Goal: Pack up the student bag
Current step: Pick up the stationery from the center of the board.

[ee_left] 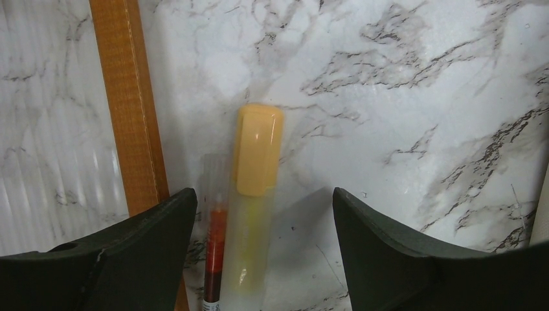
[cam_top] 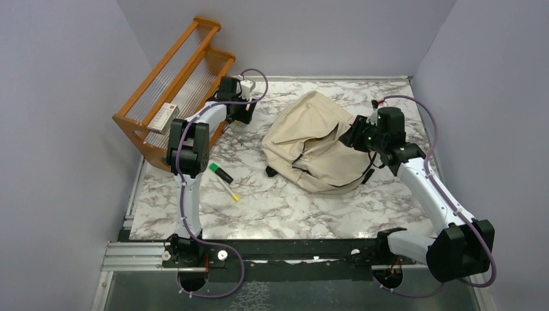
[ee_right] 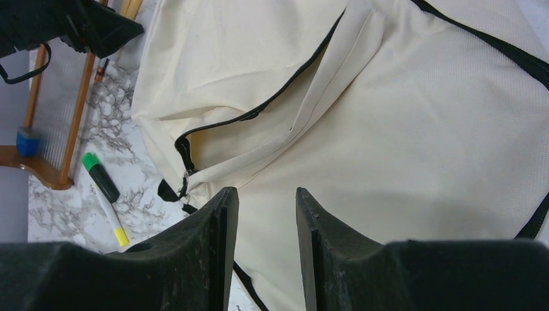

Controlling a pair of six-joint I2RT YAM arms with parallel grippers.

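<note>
On the marble table (cam_top: 291, 207), right of the middle, you have the student bag (cam_top: 311, 139), a cream canvas backpack lying slumped, with one black zipper (ee_right: 259, 110) parted along its upper side. Your right gripper (ee_right: 265, 190) is at the bag's right edge, well above the canvas. Its fingers stand a narrow way apart with cloth showing in the gap, and none of it is pinched.

Your left gripper (ee_left: 263, 191) points down at the table beside the wooden rack (cam_top: 175, 78) in the far left corner. Its fingers are spread wide. An orange-capped highlighter (ee_left: 257, 152) lies between them, with table showing between it and the right finger. A red pen (ee_left: 215, 240) lies against the highlighter's left side, close to the rack's rail, just beside the left finger.

Near the left arm's elbow, well apart from the bag, you can see a green-capped highlighter (cam_top: 221, 173) with a thin yellow-tipped pen (cam_top: 228, 190) just beside it. A small white and red box (cam_top: 162, 118) sits on the rack's lower shelf.
</note>
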